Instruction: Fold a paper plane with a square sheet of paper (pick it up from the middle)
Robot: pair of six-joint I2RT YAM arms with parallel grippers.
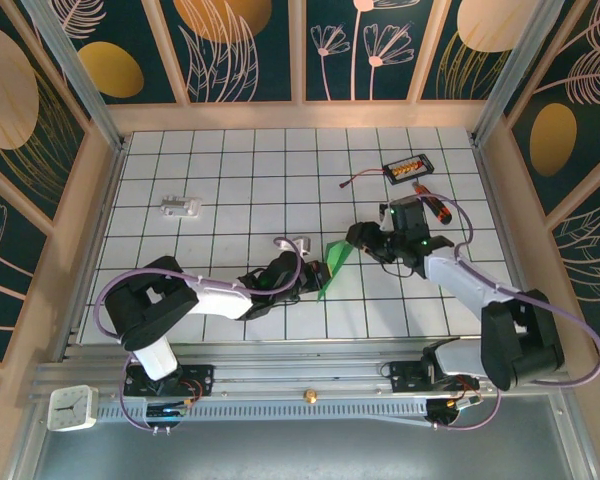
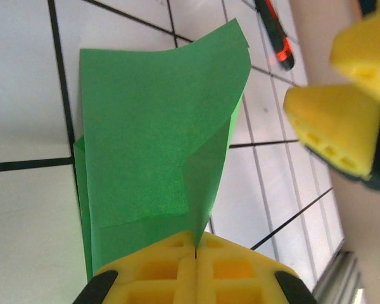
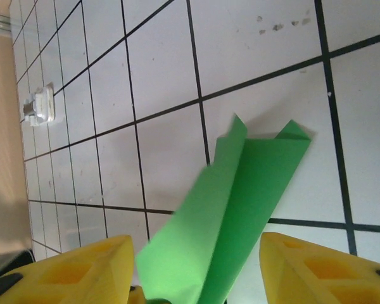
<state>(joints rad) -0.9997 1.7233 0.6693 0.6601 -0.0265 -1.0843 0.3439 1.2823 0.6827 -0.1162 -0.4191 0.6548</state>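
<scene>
Left tool point(image 2: 195, 252) pinches folded green paper point(image 2: 152, 126).

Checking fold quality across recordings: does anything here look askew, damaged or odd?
The paper looks askew: pinched upright in the shut left tool, its folded layers do not line up, leaving offset edges and two separate corners at the far end. The right tool is open near it. No tear shows.

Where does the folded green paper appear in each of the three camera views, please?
Top external: the green paper sits just right of centre.
Left wrist: the paper is mid-frame, pinched at the bottom by the left end effector.
Right wrist: the paper is at bottom centre, between the right end effector's open fingers.
Shared landmark: the black-gridded white tabletop.
</scene>
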